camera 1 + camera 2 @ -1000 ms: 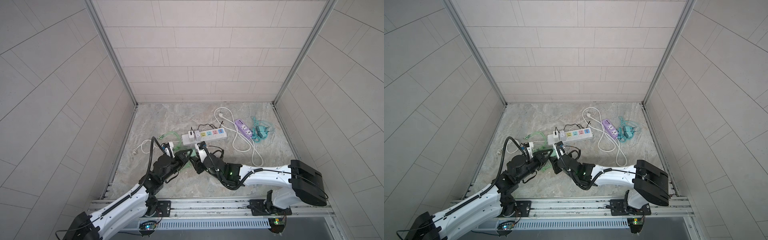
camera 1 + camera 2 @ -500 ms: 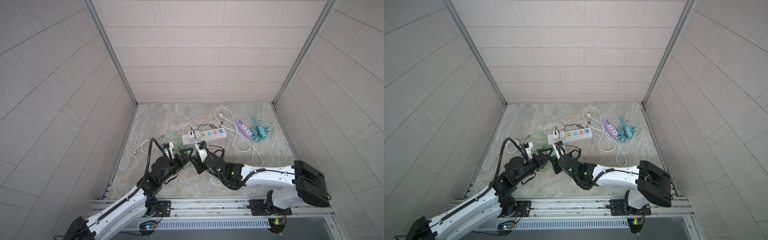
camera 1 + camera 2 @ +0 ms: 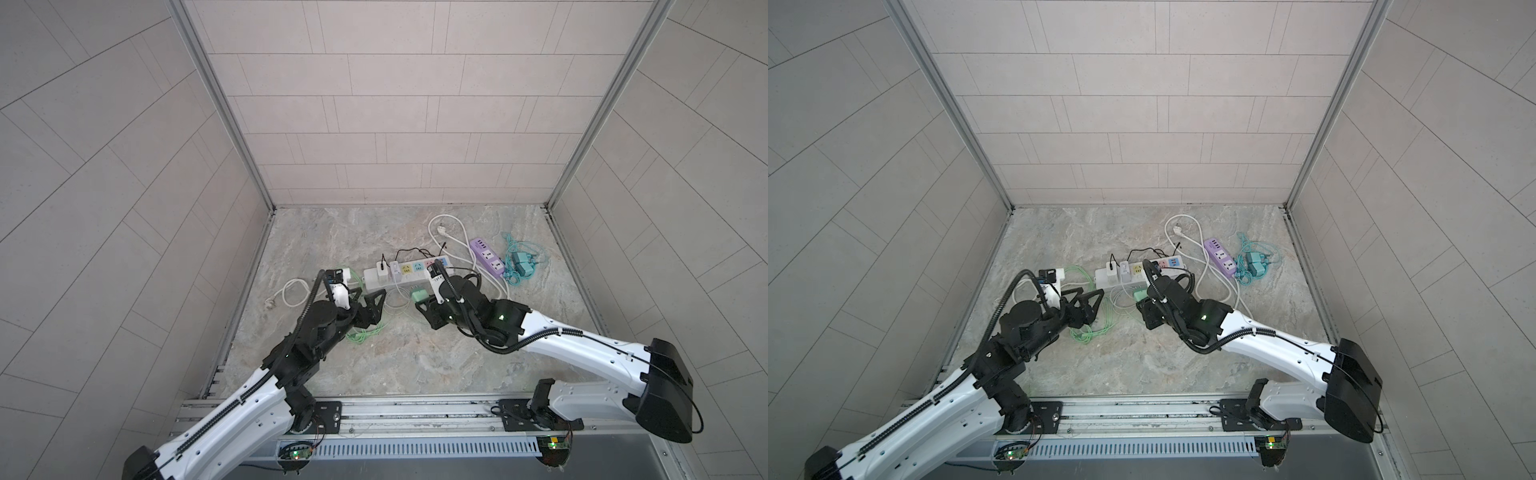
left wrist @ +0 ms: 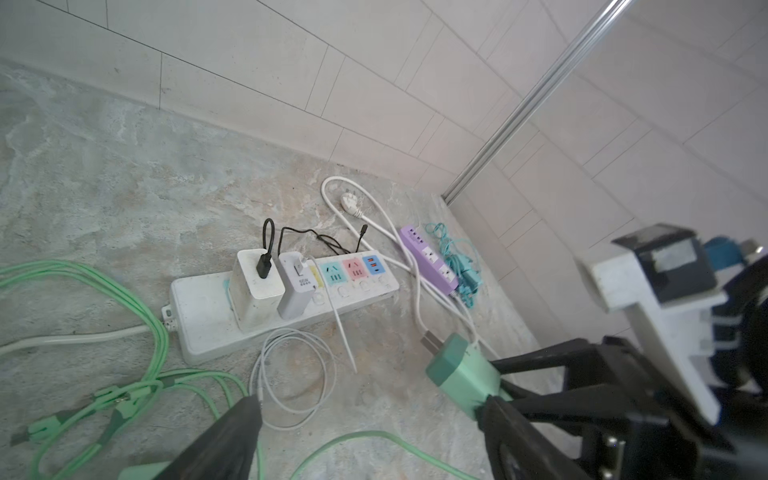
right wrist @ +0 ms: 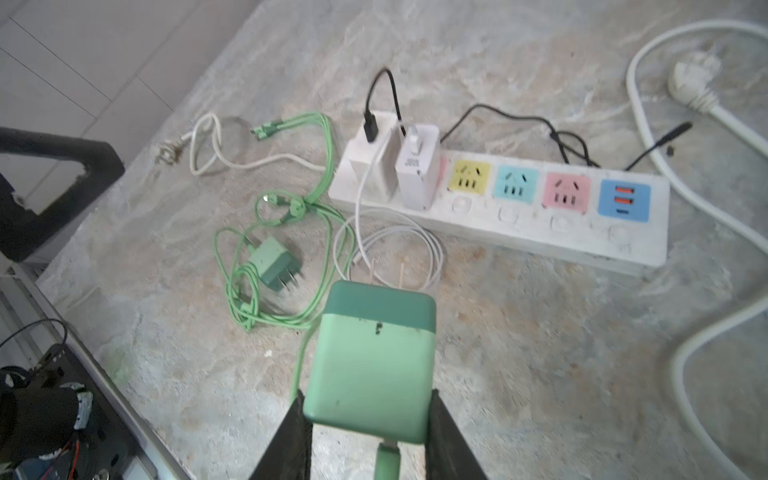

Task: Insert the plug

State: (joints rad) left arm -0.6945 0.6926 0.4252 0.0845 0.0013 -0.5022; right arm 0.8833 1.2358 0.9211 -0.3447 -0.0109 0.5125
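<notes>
Finding one: your right gripper (image 5: 368, 413) is clamped on the plug (image 5: 370, 357), one finger on each side face near its cable end. The plug is off the floor, just short of the strip (image 5: 519, 235) on the robot's side.

Finding two: your left gripper (image 3: 365, 299) has its fingers spread and carries nothing. It hangs near the strip's cord end, apart from it.

Finding three, the relation that governs the next move: the plug's long axis runs from the fingers straight out toward the strip, prongs (image 5: 402, 272) leading. The strip lies flat with its sockets facing up. As I judge it, the prongs aim across the strip's side instead of down into a socket, so you will need to tip the wrist until they point downward, then lower.

Finding four: two chargers (image 5: 417, 166) fill the strip's cord end. The yellow socket (image 5: 470, 178) is the nearest free one, with a blue socket (image 5: 514, 183) and a pink socket (image 5: 566, 192) beyond it. The yellow one sits tight against a charger, which may foul the plug body.

Finding five: the right arm must do the insertion. The left is well placed to pin the strip if it slides.
</notes>
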